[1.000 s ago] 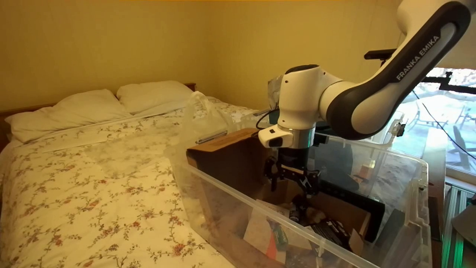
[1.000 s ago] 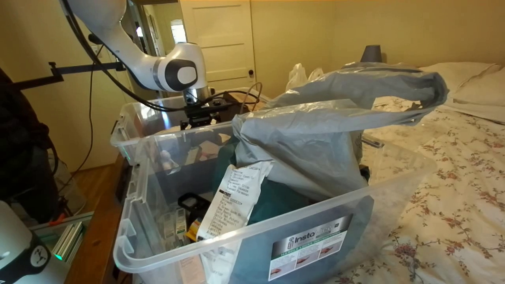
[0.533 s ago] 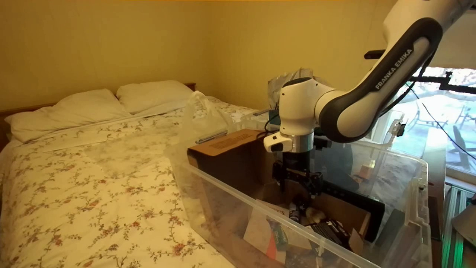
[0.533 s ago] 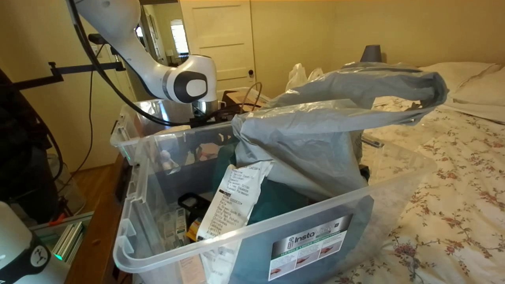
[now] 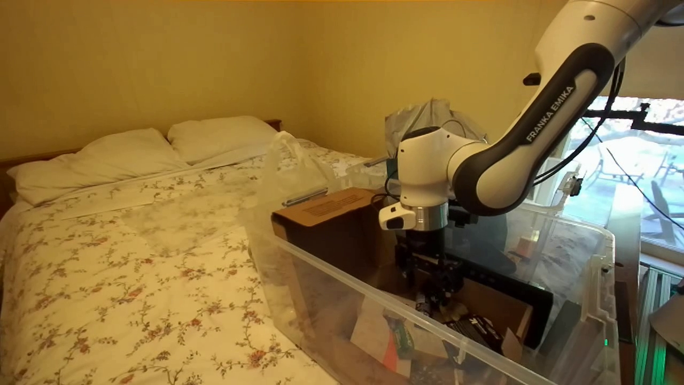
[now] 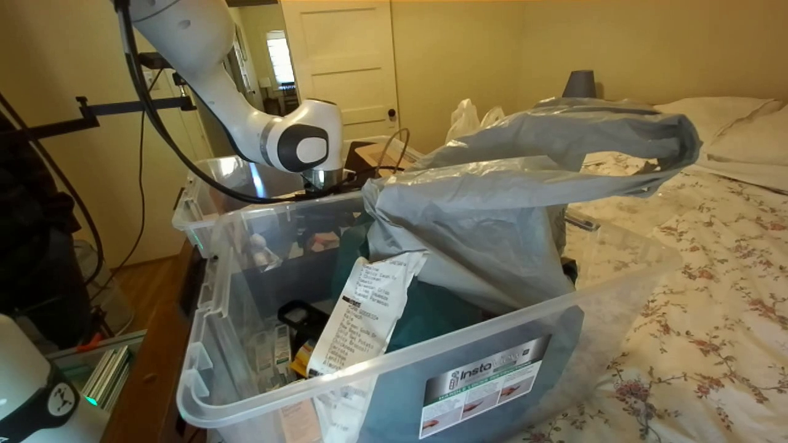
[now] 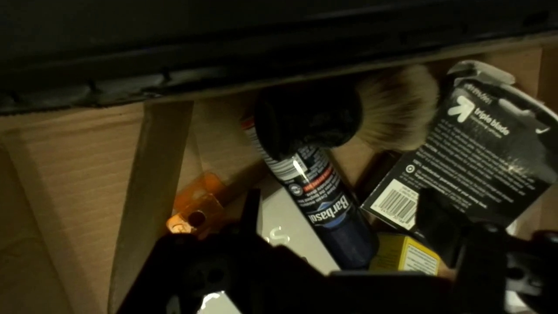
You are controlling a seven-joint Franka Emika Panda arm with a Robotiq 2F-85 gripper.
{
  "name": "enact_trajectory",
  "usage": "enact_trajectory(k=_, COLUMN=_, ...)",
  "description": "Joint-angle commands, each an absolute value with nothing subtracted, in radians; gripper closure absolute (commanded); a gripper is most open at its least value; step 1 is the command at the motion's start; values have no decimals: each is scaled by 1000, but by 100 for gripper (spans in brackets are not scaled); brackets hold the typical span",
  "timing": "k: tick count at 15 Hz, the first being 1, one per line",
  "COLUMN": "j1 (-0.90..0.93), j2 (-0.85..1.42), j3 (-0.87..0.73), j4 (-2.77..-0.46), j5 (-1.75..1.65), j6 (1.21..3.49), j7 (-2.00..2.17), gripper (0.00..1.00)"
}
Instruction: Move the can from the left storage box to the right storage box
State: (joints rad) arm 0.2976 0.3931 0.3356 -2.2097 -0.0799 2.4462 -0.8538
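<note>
In the left storage box (image 5: pixel 352 282), near the edge of the counter (image 6: pixel 148 378), jaws stand parted over the can (image 7: pixel 329 203) — presumably to straddle it — though the brush (image 7: pixel 346 115) across it may snag.

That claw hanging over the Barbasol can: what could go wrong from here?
The shaving brush seems to lie across part of the can, so the brush may tumble during lifting. In the wrist view, one finger of the open claw overlaps the black package, so closing might snag it. The dark panel looks close too and could get bumped.
</note>
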Motion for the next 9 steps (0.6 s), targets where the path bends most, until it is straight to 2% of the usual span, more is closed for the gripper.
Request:
enact_trajectory(k=1, j1=275, j2=419, j3=353, j4=-2213, j5=-75, j6=2455, j7=-828, gripper=4)
enact_trajectory(k=4, j1=277, j2=460, j3=342, j4=-2194, j5=-99, j6=2469, j7=-829, gripper=4)
enact_trajectory(k=5, j1=274, j2=465, j3=347, j4=-2196, j5=-96, j6=2477, j7=-836, gripper=0)
enact_trajectory(k=9, j1=260, j2=429, j3=374, j4=-2207, j5=-79, j6=2477, j7=-846, gripper=0)
